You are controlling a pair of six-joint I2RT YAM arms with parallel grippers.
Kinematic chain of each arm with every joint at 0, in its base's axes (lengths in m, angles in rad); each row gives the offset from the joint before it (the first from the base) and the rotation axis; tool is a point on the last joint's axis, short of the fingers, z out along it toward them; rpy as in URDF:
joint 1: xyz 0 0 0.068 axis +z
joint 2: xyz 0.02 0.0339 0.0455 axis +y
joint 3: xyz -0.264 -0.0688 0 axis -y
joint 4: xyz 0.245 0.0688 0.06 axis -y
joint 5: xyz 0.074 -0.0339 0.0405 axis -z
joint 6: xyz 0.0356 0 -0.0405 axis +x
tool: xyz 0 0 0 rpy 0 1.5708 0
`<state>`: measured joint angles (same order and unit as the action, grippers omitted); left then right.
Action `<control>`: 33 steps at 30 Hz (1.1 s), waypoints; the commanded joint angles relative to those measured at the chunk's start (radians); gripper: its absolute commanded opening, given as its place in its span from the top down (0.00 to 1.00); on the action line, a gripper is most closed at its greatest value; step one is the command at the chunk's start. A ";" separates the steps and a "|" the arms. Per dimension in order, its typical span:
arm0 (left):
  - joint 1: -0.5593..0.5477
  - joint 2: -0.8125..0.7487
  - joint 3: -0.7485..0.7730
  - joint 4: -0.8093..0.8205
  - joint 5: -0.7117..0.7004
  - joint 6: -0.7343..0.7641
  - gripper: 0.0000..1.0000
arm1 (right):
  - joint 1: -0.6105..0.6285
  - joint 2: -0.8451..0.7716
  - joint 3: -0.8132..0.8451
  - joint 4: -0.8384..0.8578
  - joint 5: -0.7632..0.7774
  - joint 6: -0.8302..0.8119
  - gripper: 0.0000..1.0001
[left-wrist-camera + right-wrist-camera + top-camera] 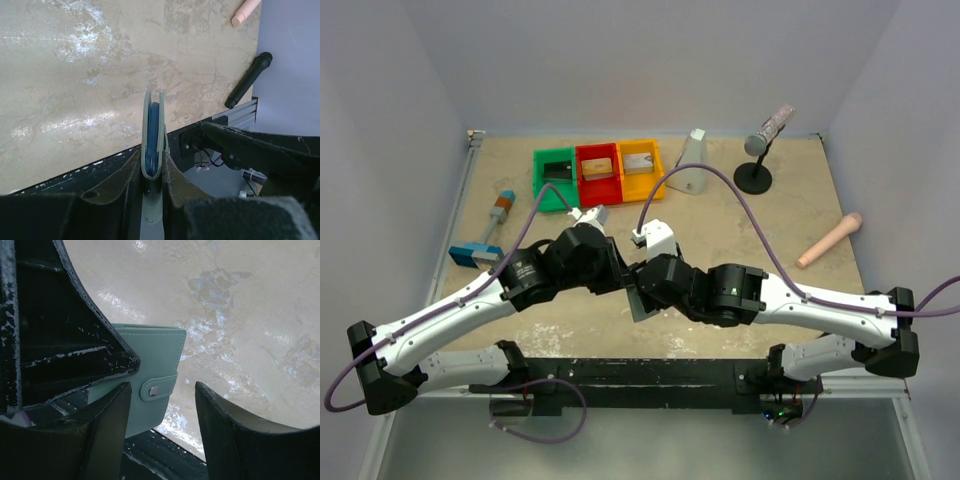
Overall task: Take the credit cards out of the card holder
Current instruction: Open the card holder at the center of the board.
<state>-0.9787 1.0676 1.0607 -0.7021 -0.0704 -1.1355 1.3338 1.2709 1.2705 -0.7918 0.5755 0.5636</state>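
You see the closed card holder (155, 352), snap tab (156, 388) fastened, pinched by the left pincer (107, 357); your right pincer (162, 390) gapes around its edge, pale desk (250, 315) behind.

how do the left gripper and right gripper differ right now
The left gripper is shut on the card holder, while the right gripper is open and holds nothing. The left gripper's jaws press the holder's two faces; the right gripper's jaws stand apart on either side of its snap tab. Both are at the same closed card holder.
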 commanded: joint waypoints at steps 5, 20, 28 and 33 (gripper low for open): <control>-0.008 -0.020 0.030 0.030 0.038 -0.055 1.00 | 0.018 0.016 0.044 -0.044 0.037 0.019 0.49; -0.008 -0.041 0.016 0.062 0.050 -0.075 1.00 | 0.051 0.093 0.102 -0.151 0.092 0.048 0.53; -0.008 -0.055 0.016 0.072 0.060 -0.076 1.00 | 0.061 0.163 0.159 -0.242 0.127 0.079 0.60; -0.008 -0.066 0.016 0.075 0.064 -0.073 1.00 | 0.061 0.188 0.176 -0.271 0.129 0.091 0.63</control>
<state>-0.9787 1.0515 1.0538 -0.7193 -0.0540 -1.1713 1.3941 1.4342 1.4158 -0.9825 0.6655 0.6224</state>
